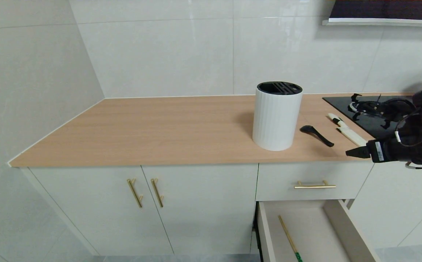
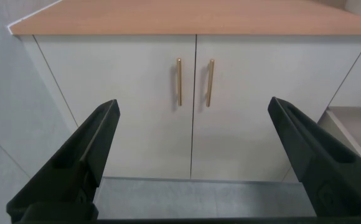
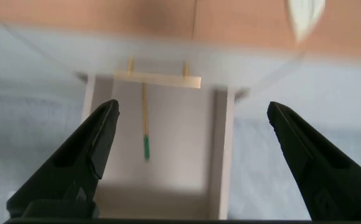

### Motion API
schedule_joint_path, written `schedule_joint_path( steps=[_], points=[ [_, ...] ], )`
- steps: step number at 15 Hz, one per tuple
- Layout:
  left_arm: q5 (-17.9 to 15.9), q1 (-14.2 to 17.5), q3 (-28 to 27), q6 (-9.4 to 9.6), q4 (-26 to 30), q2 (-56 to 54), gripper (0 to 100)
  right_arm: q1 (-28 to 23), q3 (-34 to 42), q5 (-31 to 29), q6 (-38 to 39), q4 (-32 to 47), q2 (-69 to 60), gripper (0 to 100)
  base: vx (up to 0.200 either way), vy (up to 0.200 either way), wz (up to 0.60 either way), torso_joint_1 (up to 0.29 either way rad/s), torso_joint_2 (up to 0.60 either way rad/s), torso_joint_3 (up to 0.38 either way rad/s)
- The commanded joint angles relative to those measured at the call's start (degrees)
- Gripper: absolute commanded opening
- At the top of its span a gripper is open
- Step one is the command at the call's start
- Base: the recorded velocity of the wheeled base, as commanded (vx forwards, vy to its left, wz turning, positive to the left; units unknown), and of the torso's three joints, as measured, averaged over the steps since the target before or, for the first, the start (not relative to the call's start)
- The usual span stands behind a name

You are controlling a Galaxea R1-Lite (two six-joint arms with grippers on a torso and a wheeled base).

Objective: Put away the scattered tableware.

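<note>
A black spoon and a white-handled knife lie on the wooden counter, right of a white ribbed utensil holder with a black slotted top. Below the counter's right end a drawer stands pulled out, with a wooden chopstick with a green tip lying inside. My right gripper hovers at the counter's front edge, near the knife and above the drawer. In its wrist view the right gripper is open and holds nothing, with the drawer and chopstick beneath. My left gripper is open, low before the cabinet doors.
A black cooktop with a burner grate sits at the counter's far right, behind the knife. Tiled walls close off the back and left. The two cabinet doors have gold handles. A shut drawer with a gold handle sits above the open one.
</note>
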Motion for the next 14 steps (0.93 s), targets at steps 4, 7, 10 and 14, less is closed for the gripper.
schedule_joint_path(
  steps=[4, 7, 10, 14],
  points=[
    [0.0, 0.0, 0.0, 0.00, 0.0, 0.0, 100, -2.5, -16.7, 7.1, -6.0, -0.5, 19.3, 100, 0.000, 0.000, 0.00, 0.000, 0.00, 0.000],
    [0.0, 0.0, 0.0, 0.00, 0.0, 0.0, 100, -2.5, -19.3, 11.0, -6.2, -4.9, 23.5, 100, 0.000, 0.000, 0.00, 0.000, 0.00, 0.000],
    [0.0, 0.0, 0.0, 0.00, 0.0, 0.0, 100, -2.5, -20.9, 12.7, -5.9, -11.9, 27.0, 100, 0.000, 0.000, 0.00, 0.000, 0.00, 0.000],
    [0.0, 0.0, 0.0, 0.00, 0.0, 0.0, 100, -0.8, -21.1, 12.9, -5.8, -16.7, 30.5, 100, 0.000, 0.000, 0.00, 0.000, 0.00, 0.000]
  ],
)
